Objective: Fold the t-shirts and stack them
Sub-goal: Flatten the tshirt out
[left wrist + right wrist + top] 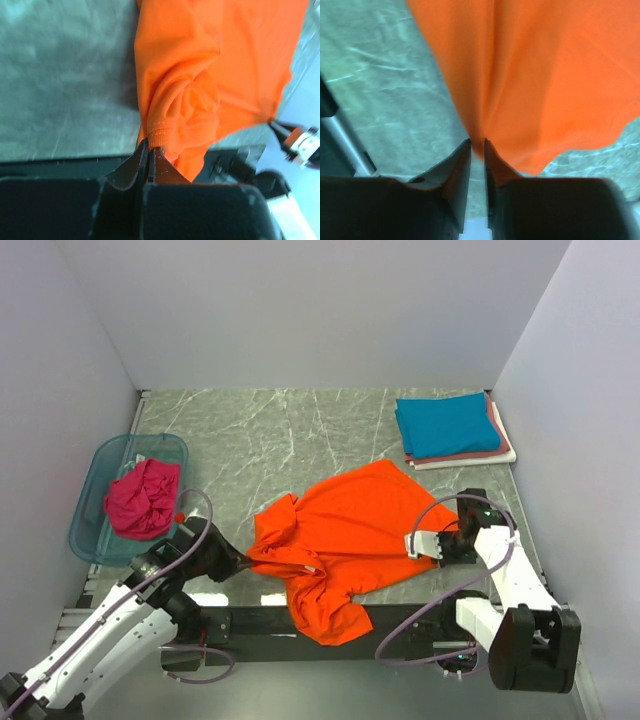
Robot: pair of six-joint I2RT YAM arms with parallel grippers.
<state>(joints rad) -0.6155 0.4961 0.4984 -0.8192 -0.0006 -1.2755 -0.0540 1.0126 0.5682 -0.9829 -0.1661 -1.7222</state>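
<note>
The bright orange t-shirt (345, 540) lies crumpled across the middle of the marble table, its lower part hanging over the near edge. My left gripper (243, 560) is shut on its ribbed hem at the left side (159, 134). My right gripper (413, 543) is opening at the shirt's right edge, a fold of orange cloth (535, 95) between the jaws. A folded stack with a teal blue t-shirt (447, 425) on top, pink and white under it, sits at the far right. A magenta t-shirt (143, 498) lies bunched in the tub.
A translucent blue plastic tub (105, 465) stands at the left edge of the table. Grey walls close in the table on three sides. The black rail (260, 620) runs along the near edge between the arm bases.
</note>
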